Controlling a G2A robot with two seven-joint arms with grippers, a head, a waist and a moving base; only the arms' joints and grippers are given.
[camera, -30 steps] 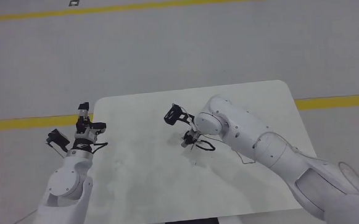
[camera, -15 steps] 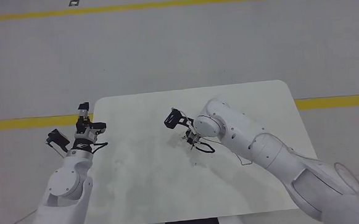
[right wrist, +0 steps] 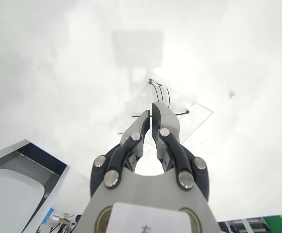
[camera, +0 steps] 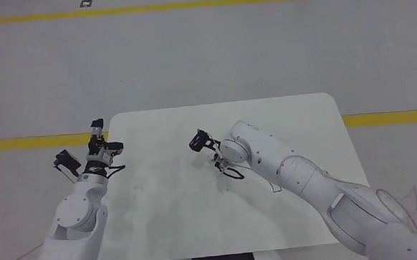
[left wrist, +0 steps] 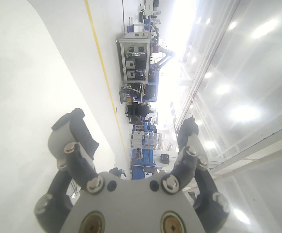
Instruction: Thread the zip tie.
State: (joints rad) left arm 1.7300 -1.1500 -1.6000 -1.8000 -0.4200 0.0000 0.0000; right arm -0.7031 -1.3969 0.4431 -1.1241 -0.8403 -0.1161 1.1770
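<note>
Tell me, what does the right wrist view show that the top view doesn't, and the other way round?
Right wrist view: a clear sheet with black zip ties on it, and the right gripper almost closed at one tie; whether it pinches that tie I cannot tell. Top view: the whole outline of the table, the left gripper near its edge, and yellow floor lines. Both: the white table and the right gripper over it.

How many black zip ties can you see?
4 zip ties. Three lie side by side on the clear sheet; the fourth runs crosswise behind the right gripper. More may hide behind it.
</note>
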